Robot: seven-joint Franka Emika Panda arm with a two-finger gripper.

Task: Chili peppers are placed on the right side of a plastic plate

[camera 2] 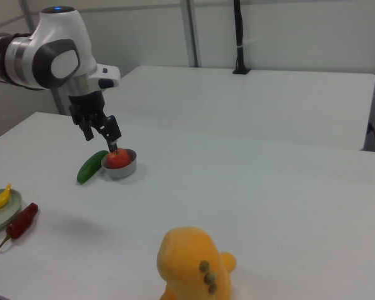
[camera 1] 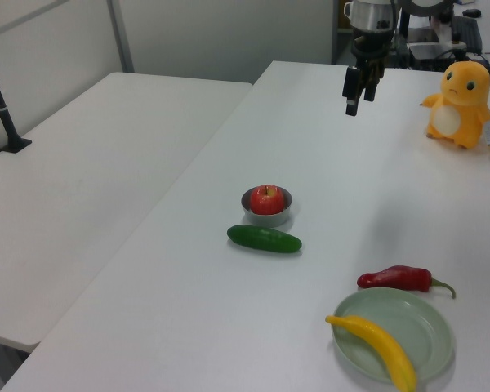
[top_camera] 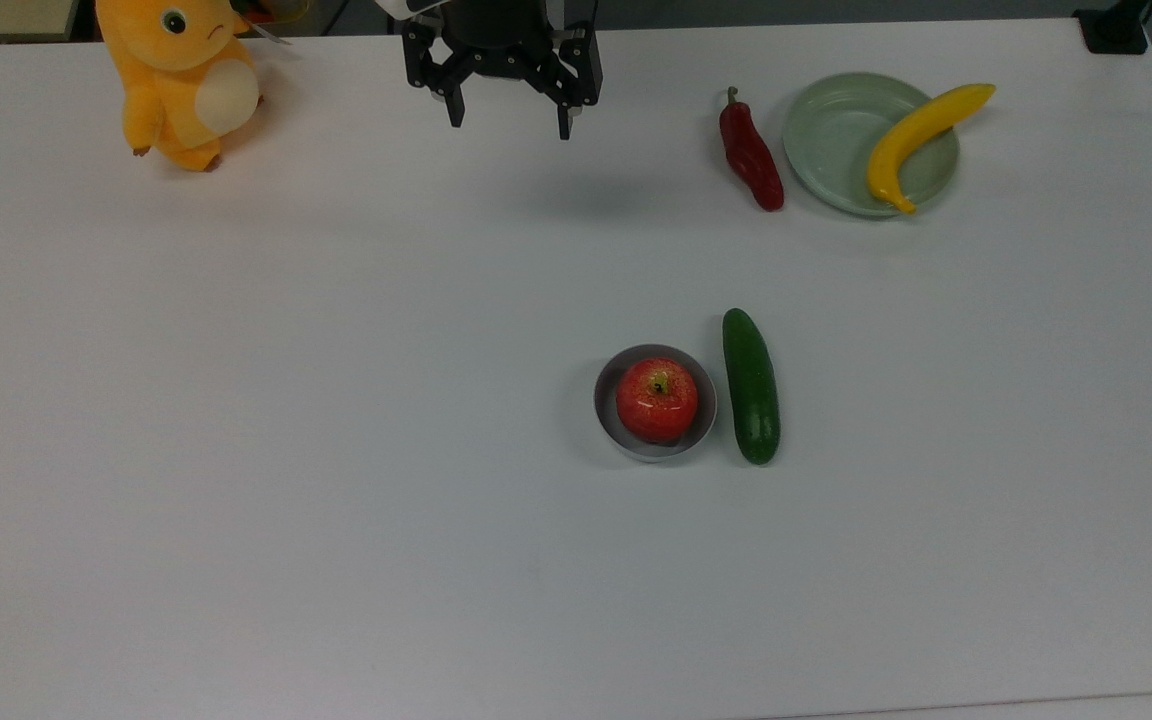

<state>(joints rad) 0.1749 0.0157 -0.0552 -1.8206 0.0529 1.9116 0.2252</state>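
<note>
1. While I scan the top view from its left, I first meet the orange plush toy [top_camera: 181,80] at the far edge of the surface [top_camera: 336,450]; its head is cut off at the frame's top.
2. Next comes the gripper [top_camera: 511,125], hanging above the surface with its jaws spread wide and nothing between them. The arm above it runs out of frame, so I read its height from the left view, where the gripper [camera 1: 353,100] sits well clear of the surface.
3. Lower down are the grey bowl [top_camera: 655,403] holding the apple [top_camera: 657,399], with the cucumber [top_camera: 751,385] just beside it.
4. Further right, the chili pepper lies just beside the plastic plate [top_camera: 836,130], on the top view's left of it. Whether it touches the rim, I cannot tell.
5. The banana [top_camera: 921,135] lies across the plate, its tip overhanging the rim.
6. I judge the chili already placed; no grasp is in hand. If anything, I only need to keep the arm clear.
</note>
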